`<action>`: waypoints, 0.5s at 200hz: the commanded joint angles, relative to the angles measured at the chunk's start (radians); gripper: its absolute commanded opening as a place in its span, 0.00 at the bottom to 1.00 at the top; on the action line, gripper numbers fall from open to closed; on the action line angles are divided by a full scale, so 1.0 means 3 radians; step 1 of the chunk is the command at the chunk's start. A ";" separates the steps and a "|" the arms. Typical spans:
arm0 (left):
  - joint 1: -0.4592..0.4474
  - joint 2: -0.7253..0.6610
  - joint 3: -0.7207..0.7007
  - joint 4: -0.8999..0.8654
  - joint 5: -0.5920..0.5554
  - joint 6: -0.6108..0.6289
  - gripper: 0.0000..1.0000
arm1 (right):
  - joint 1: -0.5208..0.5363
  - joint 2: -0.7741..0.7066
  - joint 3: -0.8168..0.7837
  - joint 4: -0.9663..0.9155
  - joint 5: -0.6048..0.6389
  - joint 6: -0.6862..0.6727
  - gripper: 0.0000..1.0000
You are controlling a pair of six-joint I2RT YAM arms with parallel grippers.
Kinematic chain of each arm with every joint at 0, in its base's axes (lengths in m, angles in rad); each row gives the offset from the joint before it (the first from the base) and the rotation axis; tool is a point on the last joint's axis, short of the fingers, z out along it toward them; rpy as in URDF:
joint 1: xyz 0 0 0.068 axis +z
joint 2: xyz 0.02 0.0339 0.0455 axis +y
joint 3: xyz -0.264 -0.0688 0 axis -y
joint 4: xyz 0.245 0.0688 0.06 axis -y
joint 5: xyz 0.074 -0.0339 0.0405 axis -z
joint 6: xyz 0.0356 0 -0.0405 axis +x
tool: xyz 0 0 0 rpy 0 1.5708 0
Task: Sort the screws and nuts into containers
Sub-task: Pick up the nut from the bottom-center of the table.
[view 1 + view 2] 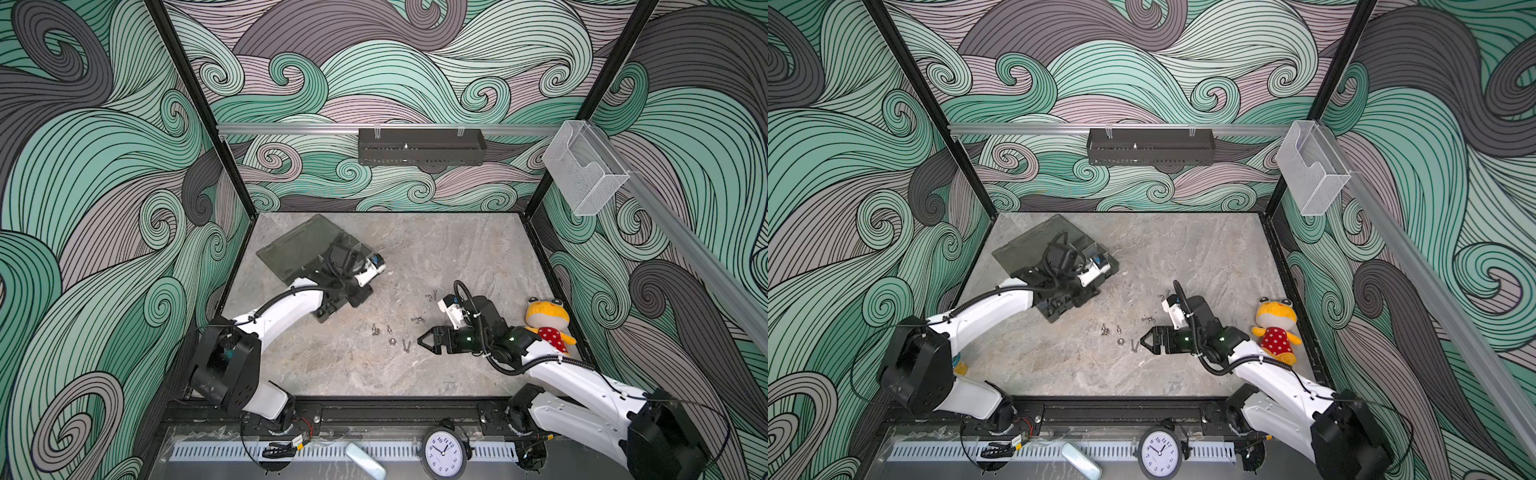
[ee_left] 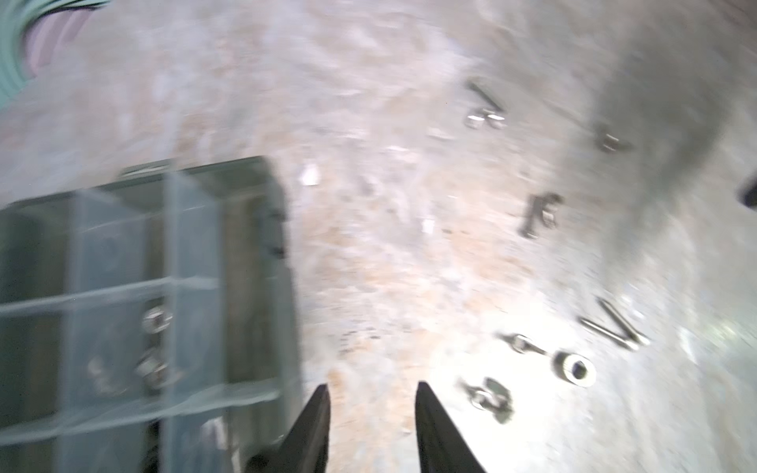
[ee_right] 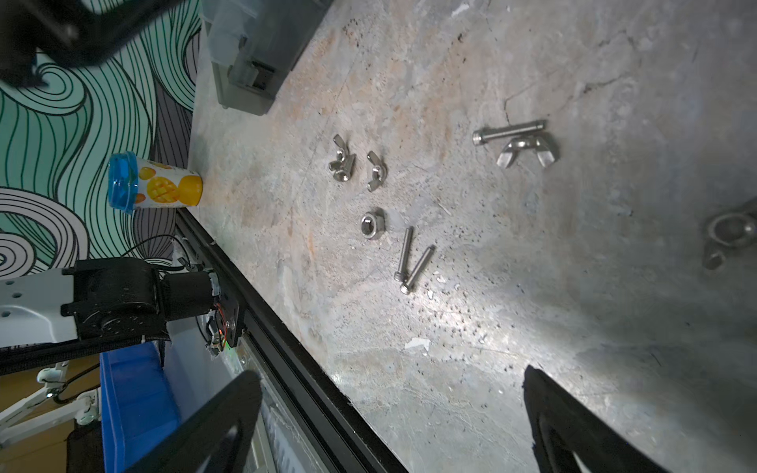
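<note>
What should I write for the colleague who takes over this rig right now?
Left gripper: fingers apart, nothing between them, by the organiser box.
Right gripper: open, empty, facing the unsorted items on the table.
Done: a few shiny pieces lie in one compartment; the view is blurred.
To do: four screws, one hex nut and several wing nuts lie loose there.
</note>
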State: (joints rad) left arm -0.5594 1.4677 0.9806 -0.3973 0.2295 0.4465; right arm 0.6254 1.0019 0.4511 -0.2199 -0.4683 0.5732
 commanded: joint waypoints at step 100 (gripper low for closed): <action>-0.0796 0.0546 0.0013 -0.0477 0.0242 0.1141 0.42 | -0.0007 -0.0896 -0.0503 -0.0319 0.0122 0.0263 1.00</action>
State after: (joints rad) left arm -0.7830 1.6108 0.9771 -0.5541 0.2813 0.7273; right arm 0.6243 0.7704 0.3225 -0.2890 -0.4419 0.6247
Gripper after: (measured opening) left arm 0.420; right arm 0.995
